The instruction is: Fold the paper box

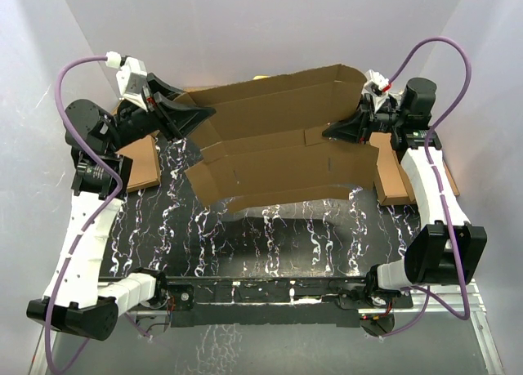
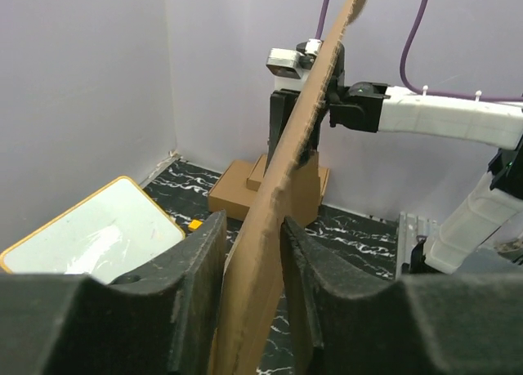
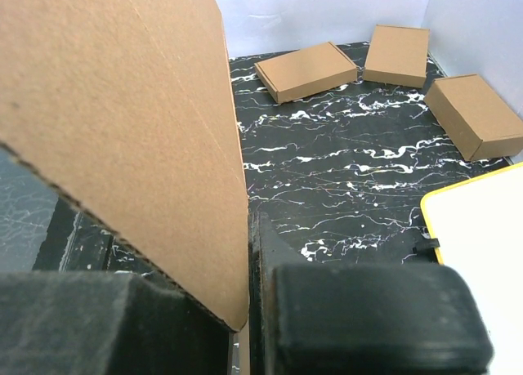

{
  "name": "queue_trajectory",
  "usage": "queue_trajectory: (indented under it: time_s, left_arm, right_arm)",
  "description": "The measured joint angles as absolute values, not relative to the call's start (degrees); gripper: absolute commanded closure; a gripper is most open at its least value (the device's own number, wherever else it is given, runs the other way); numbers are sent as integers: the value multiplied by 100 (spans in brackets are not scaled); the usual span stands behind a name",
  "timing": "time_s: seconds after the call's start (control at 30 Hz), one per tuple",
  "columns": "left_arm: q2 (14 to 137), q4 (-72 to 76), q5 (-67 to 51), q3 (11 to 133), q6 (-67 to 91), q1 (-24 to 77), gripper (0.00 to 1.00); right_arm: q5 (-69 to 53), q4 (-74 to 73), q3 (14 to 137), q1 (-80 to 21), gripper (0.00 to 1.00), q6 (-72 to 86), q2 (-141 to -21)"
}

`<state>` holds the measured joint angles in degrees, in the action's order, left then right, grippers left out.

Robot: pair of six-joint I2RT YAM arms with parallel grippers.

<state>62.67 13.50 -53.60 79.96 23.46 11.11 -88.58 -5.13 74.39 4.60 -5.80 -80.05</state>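
The paper box (image 1: 278, 146), a flat die-cut sheet not yet formed, hangs between the two hands over the far half of the worktop (image 1: 270, 236), its long run stretching from the left side toward the right. The right hand (image 1: 333, 132) is clamped on the sheet's right end, its fingers (image 3: 368, 318) pressed together on the cardboard. That grip seems to be what carries the sheet clear of the surface. The left hand (image 1: 196, 115) straddles the left end with its jaws apart. In its wrist view the panel stands tilted in the gap, loosely bracketed rather than pinched, probably so the hand can shift to a better hold for a crease. Small folded boxes (image 3: 306, 70) lie near the worktop's left edge and a yellow-rimmed white board (image 3: 478, 228) toward the far edge, out of the sheet's way.
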Motion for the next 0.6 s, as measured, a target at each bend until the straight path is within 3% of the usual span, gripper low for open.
queue_trajectory:
  time_s: [0.3,0.37,0.6]
  left_arm:
    - [6420,624,-5813,8479,1898,1107,88]
    - [6477,532,-5909,8508,1837,1107,100]
    - [6587,290,-6084,8615,1603,1098,100]
  right_arm:
    - [-8862,-440,7382,460,92,-548,-8007]
    - [-8858,-438,7341,482,92,-545,-8007]
    - [-8838,-443,7328,510,92,-530,-8090]
